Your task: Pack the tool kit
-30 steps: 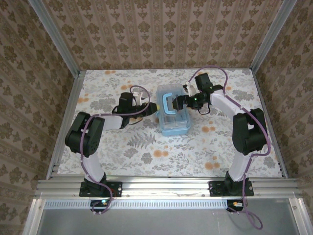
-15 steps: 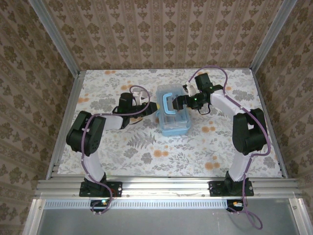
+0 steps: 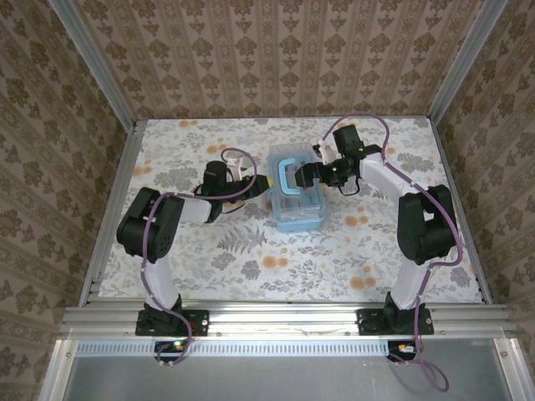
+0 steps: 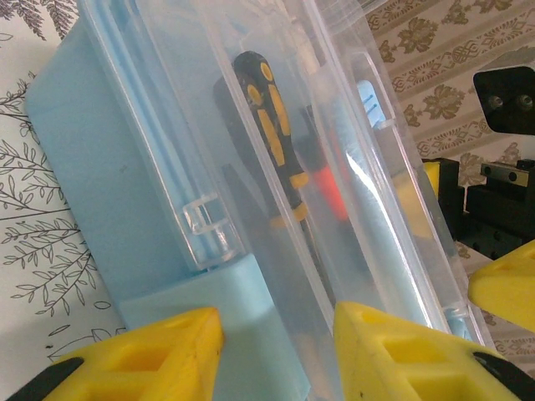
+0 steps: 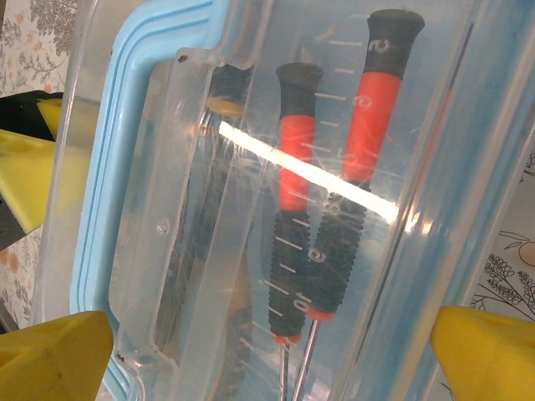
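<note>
The tool kit case is translucent light blue and lies mid-table with its lid down and its blue handle on top. Through the lid I see two red-black screwdrivers side by side. A black-and-yellow handled tool lies beside them. My left gripper is at the case's left side. Its yellow fingers are part open at the light-blue latch and the clear lid edge, as the left gripper shows in its wrist view. My right gripper hovers over the lid with its jaws spread wide; the right gripper straddles the lid.
The table has a floral cloth and is fenced by metal rails and patterned walls. In the left wrist view the right arm's black body shows beyond the case. A yellow fingertip of the right gripper shows at the case's far side.
The left arm's elbow has shifted slightly to the right while its gripper stays at the case's left side. The right arm and the case have not moved.
</note>
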